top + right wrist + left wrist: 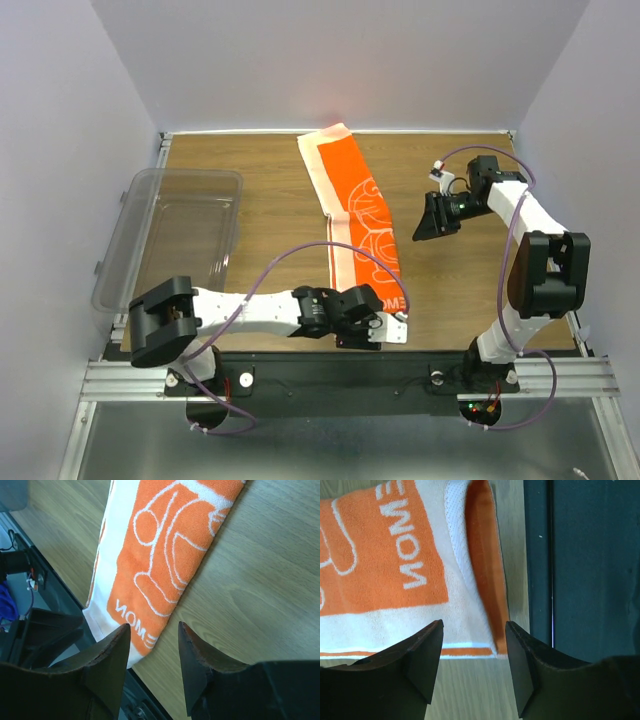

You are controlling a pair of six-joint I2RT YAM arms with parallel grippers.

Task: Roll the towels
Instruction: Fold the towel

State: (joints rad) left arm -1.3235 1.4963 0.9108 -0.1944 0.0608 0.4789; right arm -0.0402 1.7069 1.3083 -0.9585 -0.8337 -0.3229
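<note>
Wooden counter (250,180) carries an orange towel (345,185) down mid-frame, left gripper (474,625) open over its lower end, right gripper (154,626) open and empty at right.

1 long orange towel (358,225) lies unrolled and flat on the wooden table (260,180), running from the far middle to the near edge with a slight kink halfway. Its orange panel carries a white cartoon outline and lettering (400,540), bordered in white. At the near end a narrow orange strip seems turned over.
</note>
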